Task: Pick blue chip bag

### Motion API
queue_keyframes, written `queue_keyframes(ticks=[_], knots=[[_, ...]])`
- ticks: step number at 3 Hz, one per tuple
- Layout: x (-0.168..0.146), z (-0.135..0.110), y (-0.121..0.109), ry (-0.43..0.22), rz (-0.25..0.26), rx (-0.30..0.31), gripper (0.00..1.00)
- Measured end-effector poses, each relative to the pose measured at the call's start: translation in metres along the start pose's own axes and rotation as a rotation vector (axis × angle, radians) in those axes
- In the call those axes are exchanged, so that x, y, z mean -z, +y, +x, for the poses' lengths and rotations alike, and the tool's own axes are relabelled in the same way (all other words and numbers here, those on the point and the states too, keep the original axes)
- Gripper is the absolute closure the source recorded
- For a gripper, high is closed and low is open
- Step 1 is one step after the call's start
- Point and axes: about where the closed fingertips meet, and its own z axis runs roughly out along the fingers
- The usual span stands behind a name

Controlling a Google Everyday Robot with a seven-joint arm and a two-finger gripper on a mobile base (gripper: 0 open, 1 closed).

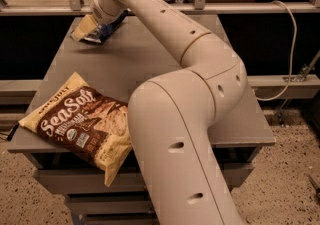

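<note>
The blue chip bag (106, 32) lies at the far left corner of the grey table (150, 59). Only a small dark blue part of it shows, the rest is covered by the gripper. My gripper (84, 28) is at the end of the cream arm, down on the bag's left side and touching or just above it. The arm (180, 94) reaches from the near right across the table to that corner.
A large cream-and-brown SeaSalt bag (80, 121) lies at the near left, overhanging the table's front edge. A metal rail (240, 8) runs behind the table. A white cable (292, 49) hangs at the right. The floor is speckled.
</note>
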Motion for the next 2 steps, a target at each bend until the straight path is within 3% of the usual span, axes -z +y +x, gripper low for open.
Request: queue_keyframes(ticks=[1,2], knots=[[-0.014,-0.007,0.01,0.001,-0.012,-0.012,0.16],[-0.031,-0.002,0.014,0.035,0.002,-0.022,0.47]])
